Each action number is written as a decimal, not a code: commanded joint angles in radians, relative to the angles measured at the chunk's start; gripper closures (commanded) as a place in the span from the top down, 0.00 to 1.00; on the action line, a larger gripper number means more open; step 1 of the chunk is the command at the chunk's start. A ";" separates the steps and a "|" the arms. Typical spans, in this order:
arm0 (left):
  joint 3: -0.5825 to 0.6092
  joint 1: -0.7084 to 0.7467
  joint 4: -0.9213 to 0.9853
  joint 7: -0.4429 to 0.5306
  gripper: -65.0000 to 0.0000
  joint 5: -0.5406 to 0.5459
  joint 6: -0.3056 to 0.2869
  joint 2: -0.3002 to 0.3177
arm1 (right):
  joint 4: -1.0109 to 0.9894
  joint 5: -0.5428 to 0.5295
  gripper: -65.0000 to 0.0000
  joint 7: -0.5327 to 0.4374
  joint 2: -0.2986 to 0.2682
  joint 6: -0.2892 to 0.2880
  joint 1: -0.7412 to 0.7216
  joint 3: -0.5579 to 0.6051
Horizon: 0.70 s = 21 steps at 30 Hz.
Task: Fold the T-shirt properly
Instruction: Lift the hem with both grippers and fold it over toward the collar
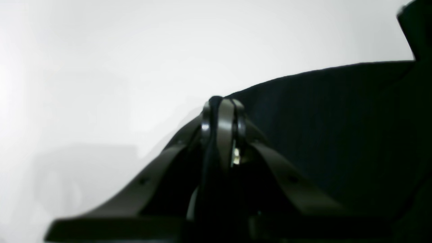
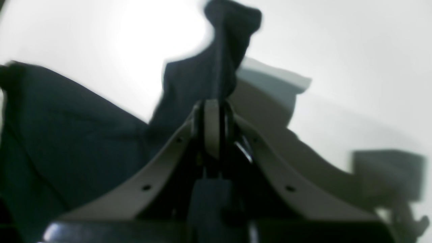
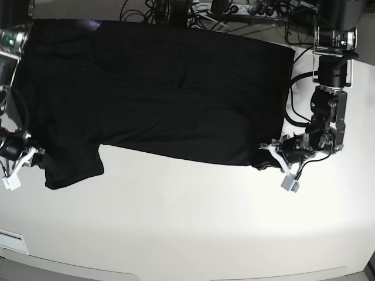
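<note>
The black T-shirt (image 3: 176, 88) lies spread plain side up across the far half of the white table (image 3: 187, 222). My left gripper (image 3: 263, 157) is at the shirt's lower right corner. In the left wrist view its fingers (image 1: 225, 118) are pressed together with black cloth (image 1: 337, 135) pinched between them. My right gripper (image 3: 40, 155) is at the sleeve on the left side. The right wrist view shows it (image 2: 212, 104) shut on a fold of the shirt (image 2: 67, 135), with a bunch of cloth sticking up past the tips.
Cables and power strips (image 3: 234, 12) crowd the far edge behind the shirt. A small white label (image 3: 12, 240) lies near the front left corner. The table's front edge (image 3: 176, 272) runs along the bottom.
</note>
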<state>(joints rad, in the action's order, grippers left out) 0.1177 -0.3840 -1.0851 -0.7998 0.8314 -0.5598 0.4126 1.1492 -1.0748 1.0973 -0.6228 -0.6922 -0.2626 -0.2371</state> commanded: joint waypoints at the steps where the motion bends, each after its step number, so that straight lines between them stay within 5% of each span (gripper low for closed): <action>1: -0.001 -0.025 -0.011 0.004 0.00 -0.017 -0.008 0.012 | 0.069 -0.029 0.00 -0.015 -0.024 -0.006 0.013 -0.005; 10: -0.001 -0.133 -0.011 0.043 0.00 -0.075 0.008 0.085 | 0.531 -0.013 0.00 -0.023 -0.073 -0.006 0.312 -0.006; 21: -0.001 -0.143 -0.011 -0.204 0.00 0.257 -0.138 0.159 | 0.677 -0.049 0.00 0.008 -0.076 -0.006 0.470 -0.031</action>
<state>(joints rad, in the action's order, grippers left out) 0.1238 -0.4946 -1.0817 -1.0138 1.0760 -0.6865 0.5533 1.8099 -1.1011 1.1191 -0.6788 -0.6926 0.2173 -0.2573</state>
